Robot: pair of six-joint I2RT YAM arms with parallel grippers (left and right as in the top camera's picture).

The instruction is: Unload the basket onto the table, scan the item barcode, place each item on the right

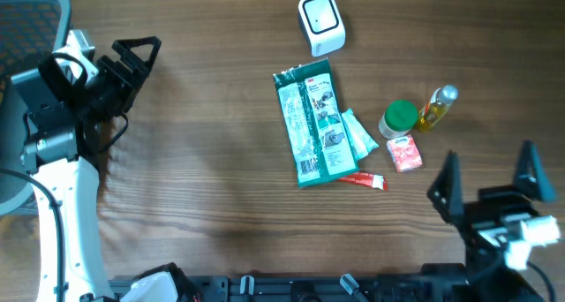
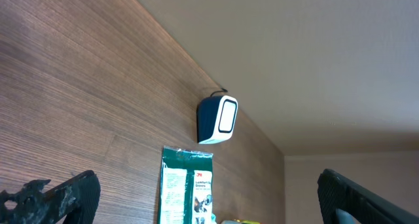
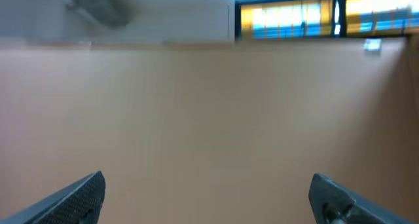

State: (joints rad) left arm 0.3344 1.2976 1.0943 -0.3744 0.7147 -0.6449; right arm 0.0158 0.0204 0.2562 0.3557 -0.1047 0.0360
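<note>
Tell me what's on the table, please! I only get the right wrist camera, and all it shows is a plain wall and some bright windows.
Observer: A little pile of items lies ahead of your right hand, a bit to its left. The biggest is a long green packet lying flat.
Operator: Where's the scanner thing?
Observer: The white scanner stands just beyond the green packet, near the far edge of the table.
</note>
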